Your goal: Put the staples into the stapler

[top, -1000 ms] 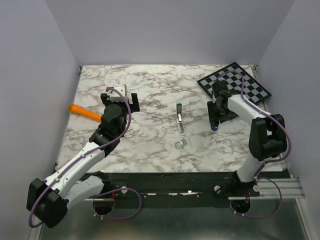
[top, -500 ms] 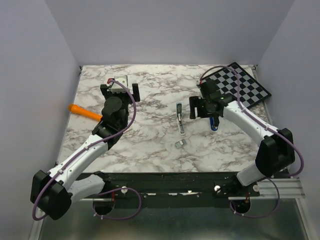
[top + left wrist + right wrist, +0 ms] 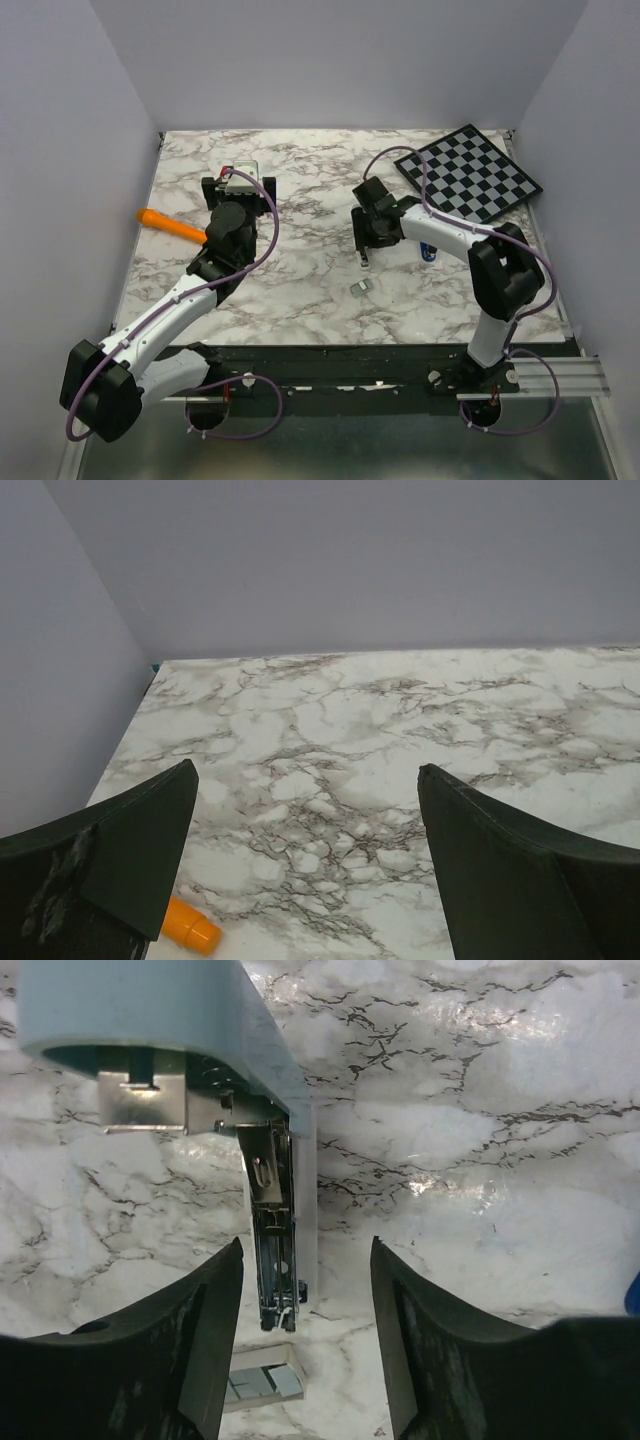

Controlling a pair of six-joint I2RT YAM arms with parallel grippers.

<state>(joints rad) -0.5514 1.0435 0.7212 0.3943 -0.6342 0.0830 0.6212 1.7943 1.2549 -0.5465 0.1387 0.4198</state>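
Hovering over the open stapler (image 3: 268, 1160), staples (image 3: 262, 1382) nearby, right fingers (image 3: 190, 1350) stand apart; left fingers (image 3: 130, 850) gape near an orange stick (image 3: 170, 226).

Top cam overhead; wrist cams low (shared table (image 3: 300, 290)).

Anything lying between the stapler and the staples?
No, only bare marble tabletop separates the stapler from the staples; the right wrist view shows it.

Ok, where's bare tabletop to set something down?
Bare marble between the left arm and the slim light-blue stapler, and from the small blue object to the near edge. Crowded around the stapler: right arm over it, silvery staples block just nearer.
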